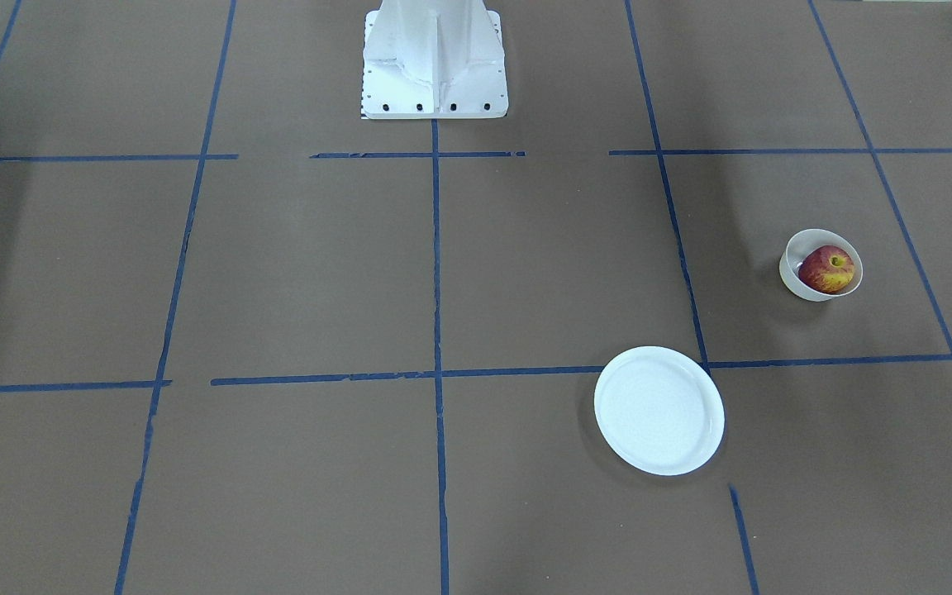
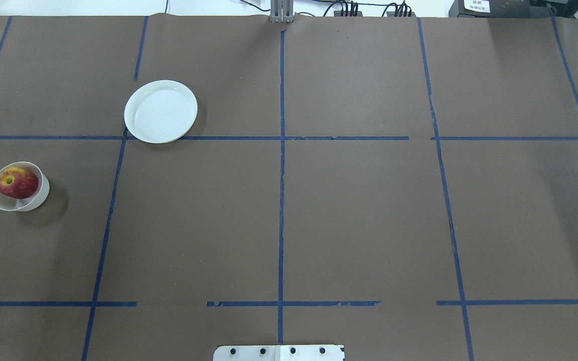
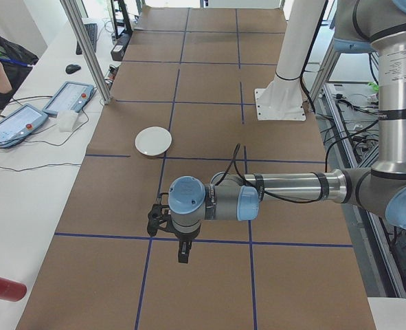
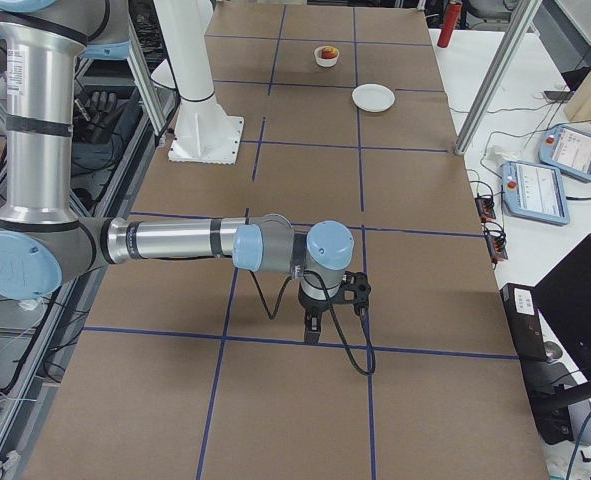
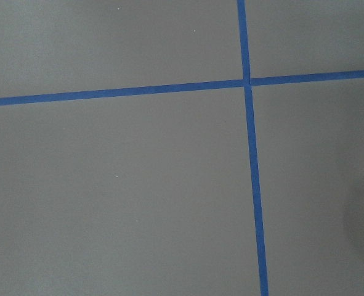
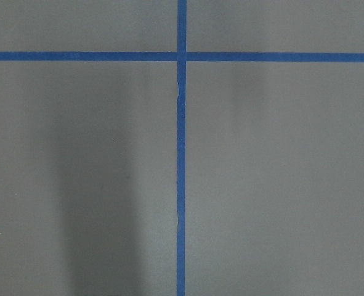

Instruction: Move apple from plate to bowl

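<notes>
The apple [image 1: 827, 269] sits inside the small white bowl [image 1: 791, 279] on the robot's left side of the brown table [image 2: 359, 215], stem dimple turned up and outward. The wide white plate [image 1: 658, 411] lies bare and well apart from it, farther from the robot's base. By the look of things, the transfer is done. The left gripper [image 3: 182, 256] hangs over a crossing of blue tape lines [image 2: 281, 200], far from both dishes, and the right gripper [image 4: 312, 330] is parked the same way at the other end of the table. Both appear only in the side views, so whether their fingers are spread or closed cannot be told; nothing is seen held in either. Each wrist camera shows only bare paper and tape. The apple looks firm and smooth-skinned, probably solid for its size and a little slick – a round fruit that would roll if nudged and slip from a shallow pinch. Any further grip would best come from above, fingers closing across its widest girth on either side of the dimple. The bowl is barely wider than the fruit, leaving scant room for fingers along the walls, and its thin, light shell would likely slide or tip if caught.
</notes>
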Motion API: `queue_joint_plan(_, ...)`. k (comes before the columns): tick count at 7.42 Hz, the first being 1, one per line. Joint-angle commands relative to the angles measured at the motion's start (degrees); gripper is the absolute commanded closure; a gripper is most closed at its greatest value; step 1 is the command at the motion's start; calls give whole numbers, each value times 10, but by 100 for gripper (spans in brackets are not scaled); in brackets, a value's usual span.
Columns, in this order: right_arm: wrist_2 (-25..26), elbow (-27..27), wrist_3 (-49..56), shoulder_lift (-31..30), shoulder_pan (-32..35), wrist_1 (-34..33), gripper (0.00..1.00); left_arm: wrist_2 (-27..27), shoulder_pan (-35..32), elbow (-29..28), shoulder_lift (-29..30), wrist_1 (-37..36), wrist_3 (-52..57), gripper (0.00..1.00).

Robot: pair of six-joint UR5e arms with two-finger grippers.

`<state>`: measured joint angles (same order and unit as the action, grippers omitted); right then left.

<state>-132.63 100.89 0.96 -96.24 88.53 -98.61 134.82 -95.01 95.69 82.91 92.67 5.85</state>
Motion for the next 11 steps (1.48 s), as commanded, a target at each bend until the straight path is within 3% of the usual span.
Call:
queue_joint_plan(1,0,0,0,0,0,0,0,-1,5,3,4,2,-34,0)
queue_joint_plan(11,0,0,0,0,0,0,0,-2,25,-1,3,2,-34,0)
